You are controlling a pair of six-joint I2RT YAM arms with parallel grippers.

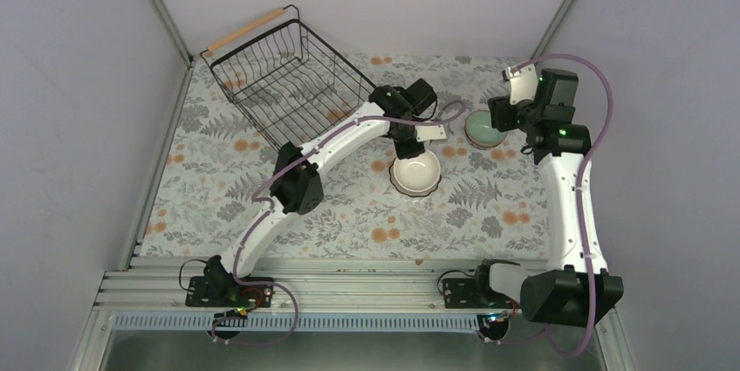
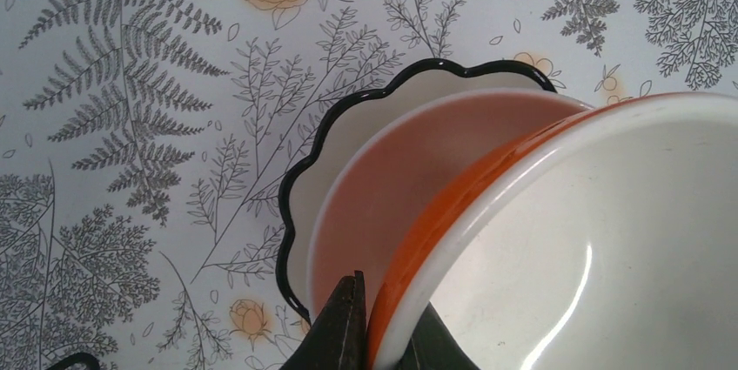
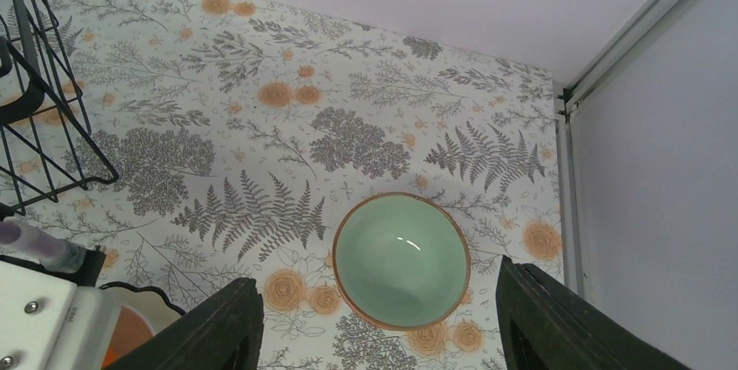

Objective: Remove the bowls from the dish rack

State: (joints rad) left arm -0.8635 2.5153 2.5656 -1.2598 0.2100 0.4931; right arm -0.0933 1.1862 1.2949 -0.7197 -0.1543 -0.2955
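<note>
The black wire dish rack (image 1: 288, 83) stands on the fern-print tabletop (image 1: 349, 223), one wooden handle raised at its far end. Just right of the rack's near corner, the left gripper (image 2: 383, 337) is pinched tight on the rim of an orange bowl (image 2: 452, 205), one finger inside the rim and one outside. That bowl, white inside, leans at a tilt over a plain pink bowl (image 2: 392, 178), which is nested in a scallop-edged bowl (image 2: 348, 126) with a black rim. Whether the orange bowl touches the one under it cannot be told. Farther right of the rack, a pale green bowl (image 3: 402, 261) sits upright and alone on the tabletop. The right gripper (image 3: 379, 274) hangs above it with jaws part open, gripping nothing.
</note>
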